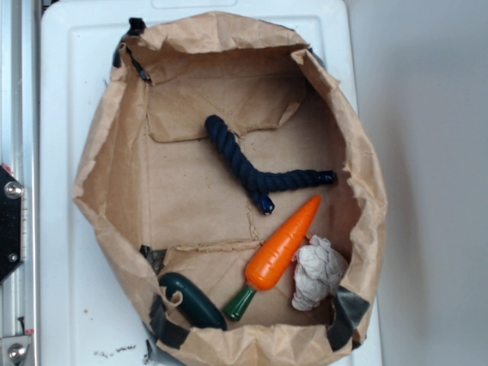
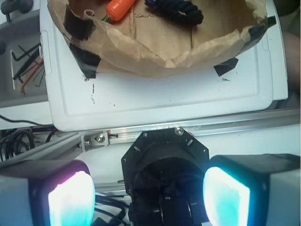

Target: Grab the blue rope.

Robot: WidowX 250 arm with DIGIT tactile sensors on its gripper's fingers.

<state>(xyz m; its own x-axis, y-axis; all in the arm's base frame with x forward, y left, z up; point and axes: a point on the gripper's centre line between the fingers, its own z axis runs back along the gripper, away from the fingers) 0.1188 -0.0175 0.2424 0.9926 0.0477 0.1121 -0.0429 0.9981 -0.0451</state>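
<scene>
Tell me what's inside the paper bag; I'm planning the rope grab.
Inside the paper bag: the blue rope, an orange toy carrot, a white knotted rag and a dark green toy, partly hidden by the rim.

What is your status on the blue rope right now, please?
Claw open, outside the paper bag. Blue rope lying free inside, ungrasped. Carrot close beside it; top side clear.

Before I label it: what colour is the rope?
Dark navy blue rope; clearest in the exterior view.

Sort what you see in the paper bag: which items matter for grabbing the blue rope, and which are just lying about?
Belongs to the job:
- blue rope
- end effector, open

Just lying about:
- orange toy carrot
- dark green toy
- white knotted rag
</scene>
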